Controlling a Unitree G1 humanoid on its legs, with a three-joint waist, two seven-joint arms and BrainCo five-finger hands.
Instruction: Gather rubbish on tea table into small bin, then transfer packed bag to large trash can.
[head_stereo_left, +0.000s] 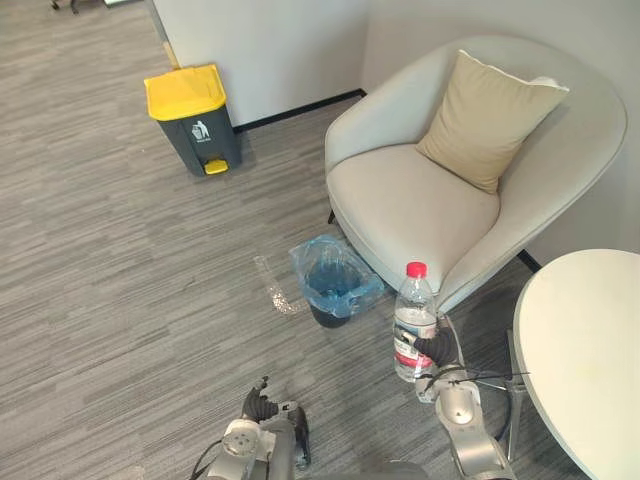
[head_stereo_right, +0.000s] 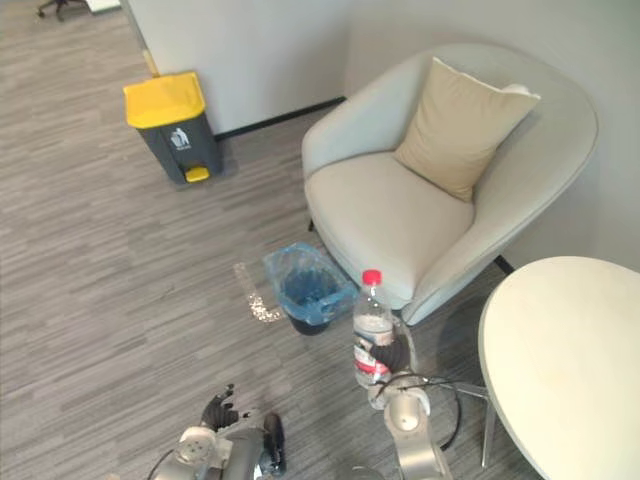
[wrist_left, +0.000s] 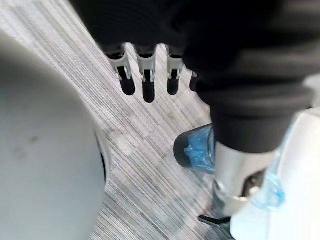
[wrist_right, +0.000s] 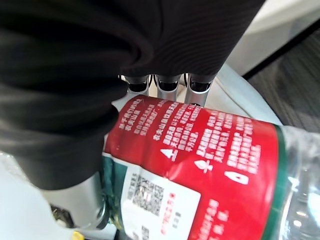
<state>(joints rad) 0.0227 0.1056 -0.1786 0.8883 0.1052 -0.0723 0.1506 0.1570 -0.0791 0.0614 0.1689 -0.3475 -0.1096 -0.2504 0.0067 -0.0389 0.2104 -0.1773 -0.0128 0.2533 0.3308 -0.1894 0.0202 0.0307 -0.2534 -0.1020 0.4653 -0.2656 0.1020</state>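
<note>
Bottle (head_stereo_left: 414, 318) is held upright off the table (head_stereo_left: 590, 340), beside bin (head_stereo_left: 352, 292); right hand (head_stereo_left: 436, 350) fingers are wrapped round its label. Left hand (wrist_left: 145, 85) is seen low, fingers straight, empty.

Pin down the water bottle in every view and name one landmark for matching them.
Left eye view: water bottle lower centre-right, upright in the right hand, by the armchair.
Right eye view: lower centre, same grip.
Right wrist view: its red label close up, fingers curled round it.
Left wrist view: left hand over floor, blue-lined bin beyond.
Landmark: the blue-lined bin.
</note>
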